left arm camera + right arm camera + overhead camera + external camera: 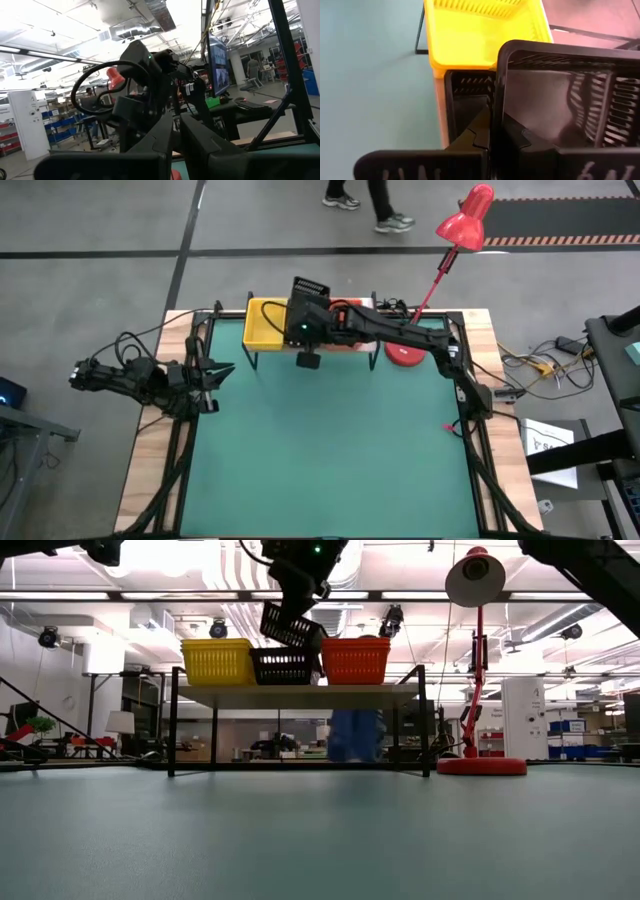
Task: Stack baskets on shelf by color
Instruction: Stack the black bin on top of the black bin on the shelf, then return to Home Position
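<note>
The shelf (pixel 300 696) stands at the table's far edge. Its top carries, side by side, yellow baskets (pixel 218 662), black baskets (pixel 283 667) and orange-red baskets (pixel 355 660). Above the black ones another black basket (pixel 293 628) hangs tilted, with my right gripper (pixel 492 132) shut on it; the high view shows this basket (pixel 310 286) beyond the arm. My left gripper (pixel 214 371) waits shut above the table's left edge, holding nothing. My right gripper pinches the black basket's side wall at its rim (pixel 496 102), one finger inside the basket and one outside. The fingers slant down from the table's right and near side. The basket is lifted and tilted above the black baskets on the shelf.
A pink-red desk lamp stands right of the shelf with its round base (pixel 405 354) on the table and its head (pixel 467 220) beyond the far edge. The green mat (pixel 330 440) in front of the shelf is bare. A person's legs (pixel 352 735) show behind the shelf.
</note>
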Robot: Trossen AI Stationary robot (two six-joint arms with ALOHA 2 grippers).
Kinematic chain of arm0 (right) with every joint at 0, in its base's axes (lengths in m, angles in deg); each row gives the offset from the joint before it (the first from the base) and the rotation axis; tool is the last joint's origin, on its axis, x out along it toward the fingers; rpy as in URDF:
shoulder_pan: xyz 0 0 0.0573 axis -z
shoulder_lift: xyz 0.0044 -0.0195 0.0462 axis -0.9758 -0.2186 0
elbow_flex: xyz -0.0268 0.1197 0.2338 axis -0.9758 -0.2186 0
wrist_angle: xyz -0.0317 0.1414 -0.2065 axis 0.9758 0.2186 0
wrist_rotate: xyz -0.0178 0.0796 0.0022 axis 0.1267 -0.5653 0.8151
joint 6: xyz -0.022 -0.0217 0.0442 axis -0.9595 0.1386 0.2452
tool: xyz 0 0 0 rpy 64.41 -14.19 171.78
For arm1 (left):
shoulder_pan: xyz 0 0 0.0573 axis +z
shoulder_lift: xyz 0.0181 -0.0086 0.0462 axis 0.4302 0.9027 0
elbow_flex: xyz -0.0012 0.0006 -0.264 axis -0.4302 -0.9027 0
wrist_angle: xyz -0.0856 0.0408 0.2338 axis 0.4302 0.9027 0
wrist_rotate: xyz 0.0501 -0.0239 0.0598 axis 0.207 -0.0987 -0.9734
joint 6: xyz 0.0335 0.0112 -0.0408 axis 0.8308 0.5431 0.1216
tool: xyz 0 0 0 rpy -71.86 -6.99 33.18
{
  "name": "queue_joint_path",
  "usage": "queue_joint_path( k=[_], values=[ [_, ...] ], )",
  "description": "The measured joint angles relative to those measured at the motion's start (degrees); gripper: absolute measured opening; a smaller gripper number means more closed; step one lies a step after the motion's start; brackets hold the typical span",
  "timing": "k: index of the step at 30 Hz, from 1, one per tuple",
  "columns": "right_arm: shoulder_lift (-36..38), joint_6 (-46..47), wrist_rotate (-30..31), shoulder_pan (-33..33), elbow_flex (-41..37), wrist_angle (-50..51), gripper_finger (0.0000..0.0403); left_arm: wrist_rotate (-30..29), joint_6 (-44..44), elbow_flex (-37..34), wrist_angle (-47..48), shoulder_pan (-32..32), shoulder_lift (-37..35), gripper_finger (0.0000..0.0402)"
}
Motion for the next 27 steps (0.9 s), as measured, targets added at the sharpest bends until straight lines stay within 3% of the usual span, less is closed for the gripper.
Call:
queue_joint_path(
  k=[7,13,27],
  values=[
    [-0.11,-1.35,-4.12,-0.04,0.00,0.19,0.0009,-0.02,-0.02,-0.01,0.02,0.02,0.01,0.0017],
    [-0.08,-1.37,-3.57,0.07,0.00,0.25,0.0013,0.00,-0.04,0.01,0.01,0.00,0.01,0.0017],
    [0.42,0.09,-3.58,0.37,-0.02,0.28,0.0100,0.00,-0.07,-0.01,0.01,0.02,0.01,0.0017]
  ],
)
